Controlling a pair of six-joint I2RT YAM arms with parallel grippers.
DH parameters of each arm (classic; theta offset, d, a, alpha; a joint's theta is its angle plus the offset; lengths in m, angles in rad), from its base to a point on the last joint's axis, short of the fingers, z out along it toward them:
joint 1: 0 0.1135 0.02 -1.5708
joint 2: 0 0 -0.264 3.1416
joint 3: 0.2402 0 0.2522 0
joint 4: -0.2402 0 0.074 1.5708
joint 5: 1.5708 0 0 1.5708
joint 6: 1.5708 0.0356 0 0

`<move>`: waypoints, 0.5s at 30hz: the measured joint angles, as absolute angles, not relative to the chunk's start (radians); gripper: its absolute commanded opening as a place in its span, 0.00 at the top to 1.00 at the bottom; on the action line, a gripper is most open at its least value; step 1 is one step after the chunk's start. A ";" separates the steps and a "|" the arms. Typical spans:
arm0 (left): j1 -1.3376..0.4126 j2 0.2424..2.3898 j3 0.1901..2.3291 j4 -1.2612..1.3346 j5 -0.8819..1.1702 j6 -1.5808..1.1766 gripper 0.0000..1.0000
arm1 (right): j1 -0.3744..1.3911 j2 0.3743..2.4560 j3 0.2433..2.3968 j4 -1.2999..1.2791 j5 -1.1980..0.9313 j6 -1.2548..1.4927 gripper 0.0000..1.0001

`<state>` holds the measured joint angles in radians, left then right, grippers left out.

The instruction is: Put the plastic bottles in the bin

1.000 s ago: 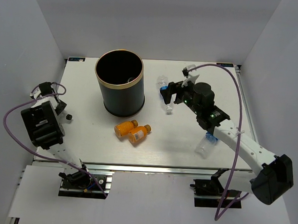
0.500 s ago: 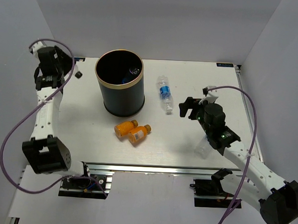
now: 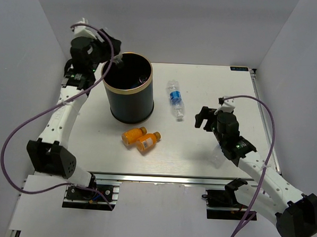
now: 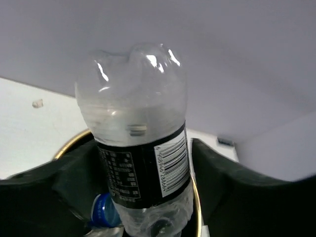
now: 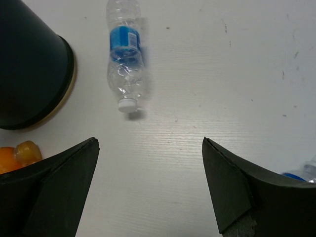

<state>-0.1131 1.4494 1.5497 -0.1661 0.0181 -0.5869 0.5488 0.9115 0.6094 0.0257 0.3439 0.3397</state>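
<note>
My left gripper (image 3: 114, 63) is at the far left rim of the dark bin (image 3: 128, 103). In the left wrist view it (image 4: 143, 197) is letting go of a clear bottle (image 4: 136, 138) with a dark barcode label, base-up over the gold rim (image 4: 195, 197). A blue-labelled bottle (image 4: 104, 213) lies inside the bin. Another clear bottle (image 3: 175, 99) lies on the table right of the bin, cap toward me. Two orange bottles (image 3: 140, 138) lie in front of the bin. My right gripper (image 3: 204, 116) is open and empty, short of the clear bottle (image 5: 125, 64).
A further clear bottle (image 3: 219, 153) lies half hidden under my right forearm; it shows at the right edge of the right wrist view (image 5: 300, 176). White walls close in the table (image 3: 199, 158) on three sides.
My left arm has swung from the table's left side up to the bin rim with a bottle. My right gripper has drawn back from the clear bottle toward me.
</note>
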 measured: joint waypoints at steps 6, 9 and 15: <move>-0.233 1.585 1.658 -0.265 -0.035 -0.492 0.02 | 0.504 0.911 0.609 -0.063 0.392 0.377 0.11; -0.245 1.599 1.696 -0.303 -0.046 -0.470 0.02 | 0.479 0.910 0.610 -0.105 0.401 0.404 0.11; -0.241 1.595 1.784 -0.332 -0.082 -0.440 0.02 | 0.419 0.909 0.612 -0.267 0.466 0.503 0.11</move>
